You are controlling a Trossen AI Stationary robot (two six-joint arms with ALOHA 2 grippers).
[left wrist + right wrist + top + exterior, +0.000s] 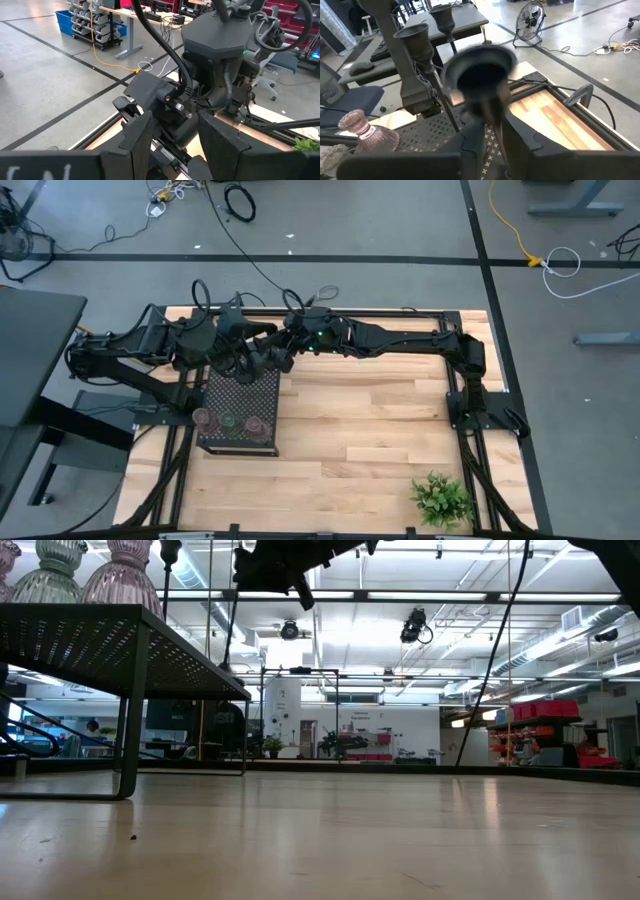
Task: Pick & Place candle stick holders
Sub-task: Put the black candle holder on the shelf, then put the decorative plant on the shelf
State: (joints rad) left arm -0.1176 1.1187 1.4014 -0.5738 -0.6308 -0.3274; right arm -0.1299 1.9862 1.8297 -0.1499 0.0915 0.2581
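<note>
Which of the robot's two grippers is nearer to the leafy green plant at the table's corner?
Right. The right gripper and left gripper both sit at the stand's far end, well away from the plant; the right one is slightly closer.

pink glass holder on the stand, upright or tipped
Upright: the pink glass holder stands base-down on the perforated stand in the right wrist view.

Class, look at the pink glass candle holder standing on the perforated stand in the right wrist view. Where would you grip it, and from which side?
Grip the pink glass holder at its narrow neck, between the flared cup and the wider ribbed foot, probably coming down from above. It stands upright on the perforated stand, and the waist should stop it slipping; the ribbed foot looks too wide and sloped.
</note>
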